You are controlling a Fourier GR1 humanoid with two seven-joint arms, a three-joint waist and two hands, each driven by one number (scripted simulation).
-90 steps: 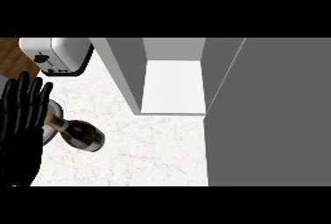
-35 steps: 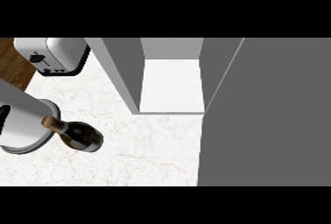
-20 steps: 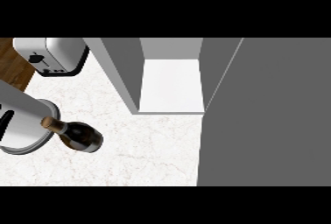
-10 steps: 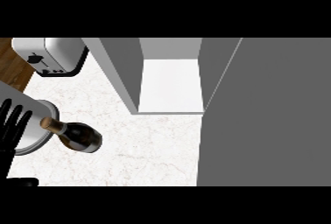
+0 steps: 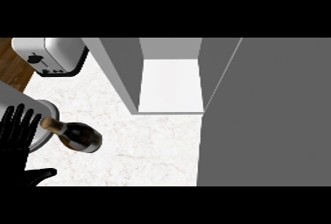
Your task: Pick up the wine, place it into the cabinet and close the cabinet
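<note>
Left hand spread wide at lower left, holding nothing. Dark glass wine bottle just right; curl around body, keep upright.

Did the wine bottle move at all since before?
No. The wine bottle sits at the same spot on the counter, below and right of the toaster, as earlier. The left hand has not grasped it.

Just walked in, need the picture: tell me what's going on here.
A left robot hand is open at the view's left edge, fingers straight, beside the wine but not gripping it. The wine stands on the counter, near a toaster. The cabinet is open with nothing inside. The right robot hand is out of view.
</note>
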